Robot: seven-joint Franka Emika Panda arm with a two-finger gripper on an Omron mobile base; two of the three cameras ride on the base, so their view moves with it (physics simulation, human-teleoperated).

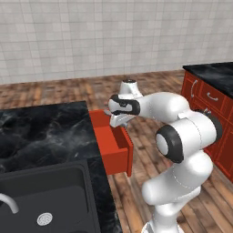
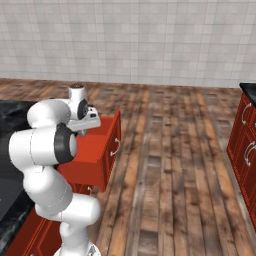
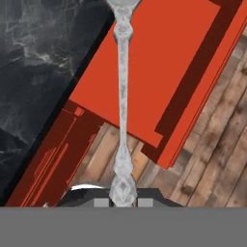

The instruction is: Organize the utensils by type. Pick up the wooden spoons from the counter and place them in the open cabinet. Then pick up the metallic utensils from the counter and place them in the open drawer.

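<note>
Red drawer [image 3: 159, 62] open beneath held silver spoon [image 3: 123, 96].

Place: a rendered kitchen.
Tabletop [image 1: 41, 132]: black marble with faint white veins, sitting over red fronts.
Sink [image 1: 50, 200]: dark basin lying sunk into the slab, with a round drain and a curved silver tap [image 1: 8, 202] rising at its edge.
Drawer [image 1: 111, 141]: red box standing pulled open.
Far cabinets [image 1: 211, 104]: red fronts carrying silver pulls.
Wall [image 1: 113, 32]: pale tiles running across the back.
Floor [image 2: 170, 165]: wooden planks.
</note>
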